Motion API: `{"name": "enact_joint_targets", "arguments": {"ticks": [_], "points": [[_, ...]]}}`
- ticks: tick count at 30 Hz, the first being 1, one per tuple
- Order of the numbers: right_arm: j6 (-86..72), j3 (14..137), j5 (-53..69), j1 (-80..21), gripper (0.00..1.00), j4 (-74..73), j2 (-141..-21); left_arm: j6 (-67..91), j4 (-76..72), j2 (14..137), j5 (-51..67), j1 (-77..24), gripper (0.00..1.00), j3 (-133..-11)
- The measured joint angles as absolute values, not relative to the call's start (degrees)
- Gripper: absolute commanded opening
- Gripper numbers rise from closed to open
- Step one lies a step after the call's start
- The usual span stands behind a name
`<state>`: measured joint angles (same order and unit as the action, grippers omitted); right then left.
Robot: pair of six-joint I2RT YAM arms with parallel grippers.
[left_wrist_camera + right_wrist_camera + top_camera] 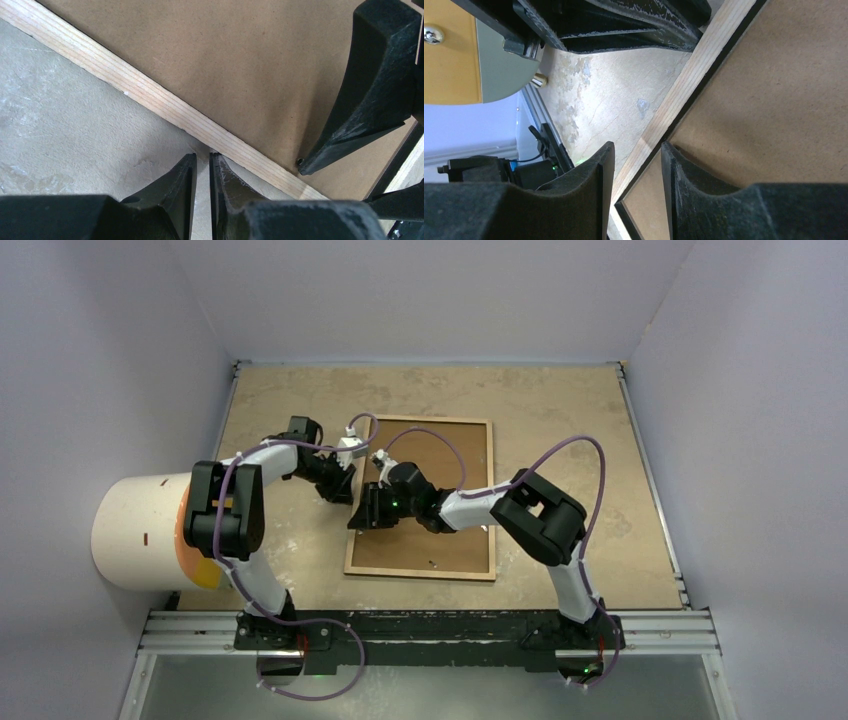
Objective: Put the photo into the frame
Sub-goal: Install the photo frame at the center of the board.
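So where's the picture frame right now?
The frame lies flat, wood-brown back up, near the middle of the table in the top view. The left gripper and the right gripper meet at its left edge.

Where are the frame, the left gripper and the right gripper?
frame [470,425]: top view, far wooden edge.
left gripper [202,167]: left wrist view, between fingertips.
right gripper [638,152]: right wrist view, between fingertips.

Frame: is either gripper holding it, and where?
Right gripper straddles the frame at its left wooden rail; firm grip cannot be told. Left gripper, nearly shut beside that rail, holds nothing.
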<state>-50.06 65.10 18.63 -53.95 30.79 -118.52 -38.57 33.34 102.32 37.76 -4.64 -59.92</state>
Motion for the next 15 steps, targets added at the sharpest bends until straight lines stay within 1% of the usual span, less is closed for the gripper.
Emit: {"name": "enact_joint_targets", "arguments": {"ticks": [4, 11, 15], "points": [[-50.4, 63.8, 18.7, -53.9, 0.42, 31.8, -118.1, -38.6, 33.4, 102.3, 37.8, -4.6, 0.16, -59.9], [-50.6, 59.7, 18.9, -53.5, 0.42, 32.2, -112.2, -38.7, 34.0, 102.3, 37.7, -4.6, 0.14, -59.9], [-50.5, 59.4, 18.9, -53.5, 0.42, 32.7, -111.5, -38.7, 34.1, 102.3, 37.7, -4.6, 0.13, -59.9]]}}
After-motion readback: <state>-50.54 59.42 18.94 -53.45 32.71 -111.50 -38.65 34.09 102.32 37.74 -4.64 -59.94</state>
